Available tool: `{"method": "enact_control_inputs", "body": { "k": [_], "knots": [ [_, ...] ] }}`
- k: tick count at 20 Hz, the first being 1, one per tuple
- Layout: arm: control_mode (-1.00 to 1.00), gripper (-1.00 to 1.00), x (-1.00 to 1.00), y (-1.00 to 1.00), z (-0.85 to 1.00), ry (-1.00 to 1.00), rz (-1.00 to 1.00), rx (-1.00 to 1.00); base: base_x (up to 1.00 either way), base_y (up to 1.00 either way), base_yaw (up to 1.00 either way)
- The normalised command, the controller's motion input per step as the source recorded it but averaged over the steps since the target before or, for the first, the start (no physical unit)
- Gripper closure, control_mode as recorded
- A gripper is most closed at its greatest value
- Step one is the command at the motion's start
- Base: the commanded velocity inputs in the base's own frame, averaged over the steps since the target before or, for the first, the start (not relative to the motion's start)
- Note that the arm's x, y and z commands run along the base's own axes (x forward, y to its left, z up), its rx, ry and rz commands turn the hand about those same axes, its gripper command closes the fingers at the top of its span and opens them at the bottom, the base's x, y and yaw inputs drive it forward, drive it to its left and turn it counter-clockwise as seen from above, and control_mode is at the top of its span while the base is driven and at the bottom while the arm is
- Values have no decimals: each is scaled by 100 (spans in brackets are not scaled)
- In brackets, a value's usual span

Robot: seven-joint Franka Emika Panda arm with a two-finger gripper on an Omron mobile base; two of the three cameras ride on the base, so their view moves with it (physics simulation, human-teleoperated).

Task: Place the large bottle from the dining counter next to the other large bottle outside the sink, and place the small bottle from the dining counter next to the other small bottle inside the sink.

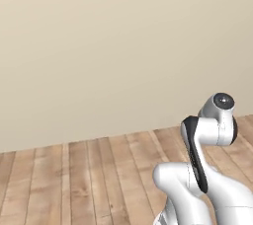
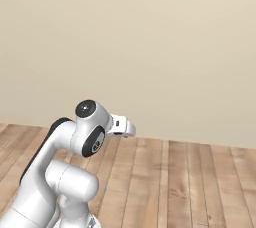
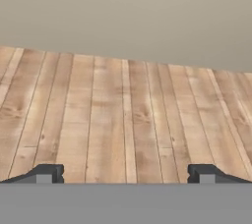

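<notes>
Bare beige wall (image 1: 99, 46) and plank floor (image 3: 123, 115) face the robot; no counter, sink or bottle is anywhere I can see. Its claw (image 3: 125, 173) gapes wide, empty. Driving on blindly could send the base searching the wrong way.

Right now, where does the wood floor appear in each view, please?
Left base view: the floor takes the lower third, left of the arm.
Right base view: the floor takes the lower third, right of the arm.
Hand view: the floor lies across the middle, above the open claw.
Shared landmark: the beige wall, which meets the floor in a straight line.
</notes>
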Motion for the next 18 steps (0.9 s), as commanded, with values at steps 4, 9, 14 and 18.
{"method": "enact_control_inputs", "body": {
  "k": [4,9,14,18],
  "knots": [
    [100,-100,0,0,0,0,0,0,18,0,42],
    [100,-100,0,0,0,0,0,0,1,0,47],
    [100,-100,0,0,0,0,0,0,0,0,50],
    [100,-100,0,0,0,0,0,0,0,0,50]
  ]
}}
